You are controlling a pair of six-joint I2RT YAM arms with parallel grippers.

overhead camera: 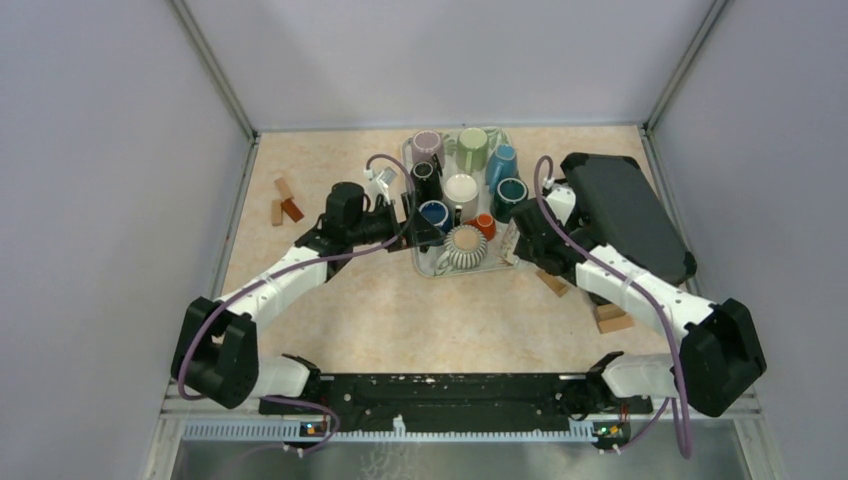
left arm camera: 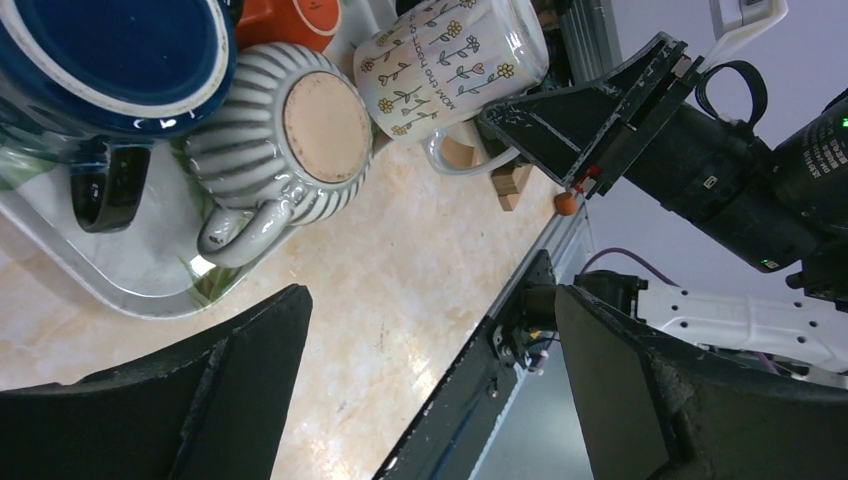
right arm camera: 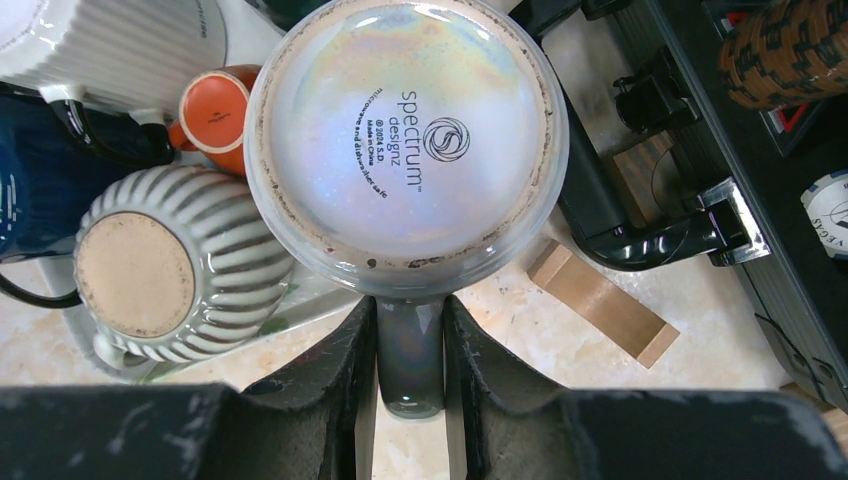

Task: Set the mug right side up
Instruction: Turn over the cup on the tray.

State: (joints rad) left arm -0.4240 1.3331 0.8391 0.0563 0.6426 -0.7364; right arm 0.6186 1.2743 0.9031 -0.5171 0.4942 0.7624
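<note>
The mug (right arm camera: 405, 140) is white with a flower print and shows its glossy stamped base in the right wrist view. My right gripper (right arm camera: 410, 320) is shut on its grey handle (right arm camera: 410, 365), one finger on each side. The left wrist view shows the same mug (left arm camera: 450, 60) tilted on its side at the tray's edge, with the right fingers (left arm camera: 590, 120) at its handle. My left gripper (left arm camera: 430, 340) stands wide open over the tray's left edge, holding nothing. In the top view the right gripper (overhead camera: 515, 243) is at the tray's right edge and the left gripper (overhead camera: 425, 235) at its left.
A white tray (overhead camera: 425, 265) holds several mugs. Among them are an upside-down grey striped mug (right arm camera: 150, 270), a blue mug (left arm camera: 110, 60) and a small orange cup (right arm camera: 215, 110). A black case (overhead camera: 625, 215) lies at the right. Wooden blocks (overhead camera: 285, 205) (right arm camera: 600, 300) lie on the table.
</note>
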